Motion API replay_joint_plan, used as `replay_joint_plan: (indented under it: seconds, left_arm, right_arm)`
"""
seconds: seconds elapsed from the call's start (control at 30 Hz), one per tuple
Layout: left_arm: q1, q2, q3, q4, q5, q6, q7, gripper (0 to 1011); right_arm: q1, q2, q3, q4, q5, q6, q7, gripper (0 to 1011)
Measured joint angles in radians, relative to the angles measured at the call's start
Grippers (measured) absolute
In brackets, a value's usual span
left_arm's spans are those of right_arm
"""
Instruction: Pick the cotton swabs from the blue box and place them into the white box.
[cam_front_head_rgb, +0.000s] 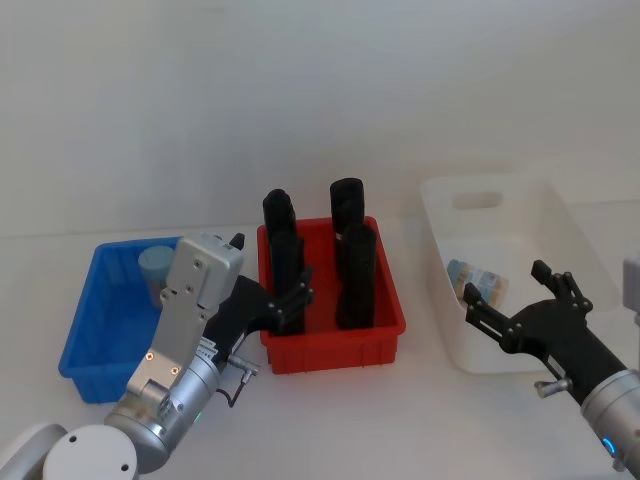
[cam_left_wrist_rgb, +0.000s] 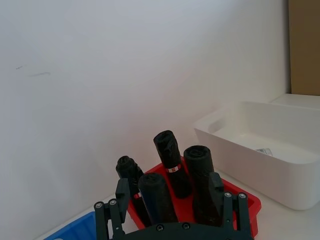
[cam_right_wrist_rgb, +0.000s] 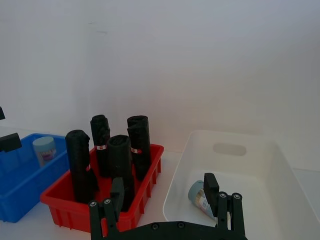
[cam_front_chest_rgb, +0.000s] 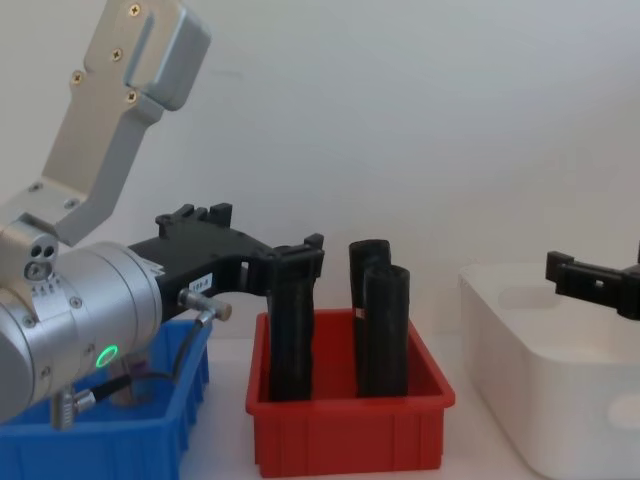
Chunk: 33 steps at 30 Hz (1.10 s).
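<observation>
One swab jar (cam_front_head_rgb: 155, 266) stands straight up in the back of the blue box (cam_front_head_rgb: 85, 335), with its lid on top. A second jar (cam_front_head_rgb: 478, 283) lies on its side in the white box (cam_front_head_rgb: 440, 215), and its pale blue end points toward the red box (cam_front_head_rgb: 330, 345). The left claw (cam_left_wrist_rgb: 169, 180) is spread wide by the black tubes (cam_front_head_rgb: 355, 270) and holds nothing. The right claw (cam_front_head_rgb: 508, 290) is spread too, over the front of the white box.

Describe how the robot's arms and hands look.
Both arms are silver-grey metal ending in black two-fingered hands: left hand, right hand. The left arm carries an angular silver bracket, green light and thin black cable; the right arm shows a blue light.
</observation>
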Motion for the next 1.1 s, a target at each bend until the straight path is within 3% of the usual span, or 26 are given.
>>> replay_joint_plan:
  seconds: [0.57,1.1]
  left_arm:
    - [0.000,0.000,0.000,0.001,0.000,0.000,0.000,1004]
    - [0.000,0.000,0.000,0.001,0.000,0.000,0.000,1004]
  right_arm:
    - [0.023,-0.005,0.002,0.033,-0.013,-0.001,0.025,1001]
    - [0.163,-0.041,0.004,0.211,-0.060,-0.020,0.173,1001]
